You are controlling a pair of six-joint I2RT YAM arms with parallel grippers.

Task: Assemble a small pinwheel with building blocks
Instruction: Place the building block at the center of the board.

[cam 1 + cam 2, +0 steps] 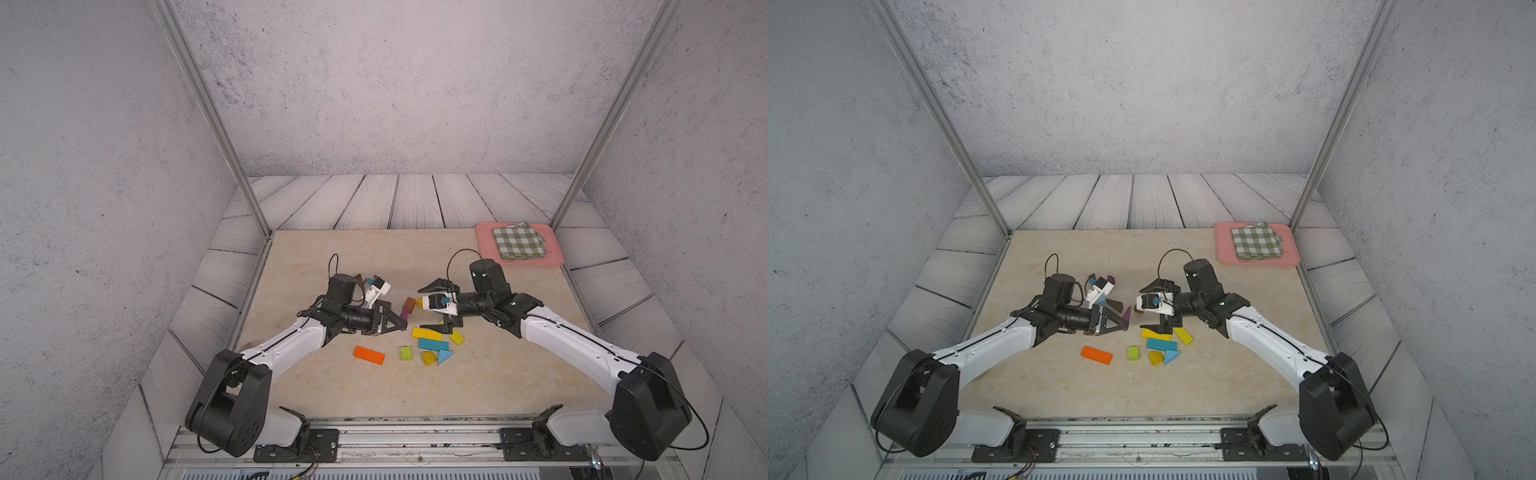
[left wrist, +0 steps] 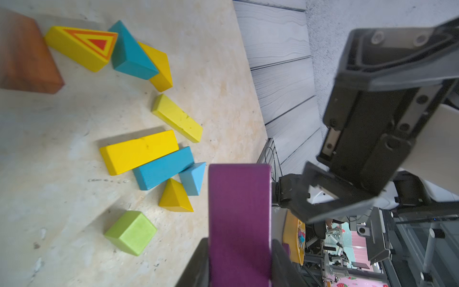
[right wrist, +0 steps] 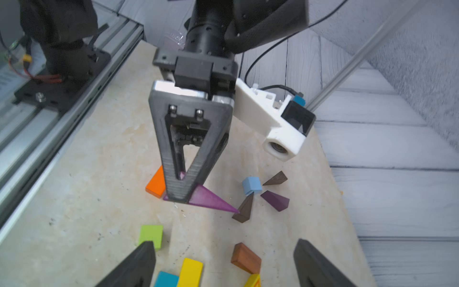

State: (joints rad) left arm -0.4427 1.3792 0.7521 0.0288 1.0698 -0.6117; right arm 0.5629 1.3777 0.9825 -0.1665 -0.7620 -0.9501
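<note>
Right wrist view: the left gripper (image 3: 177,195), stretched out well above the table (image 3: 87,174), pinches a purple wedge (image 3: 211,198), while the right gripper (image 3: 224,242) faces it, jaws wide apart, holding nothing

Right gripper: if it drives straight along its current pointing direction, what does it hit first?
Probably the left gripper with the purple wedge, just ahead of the right gripper. The reddish-brown block lies on the table, well below the right gripper.
</note>
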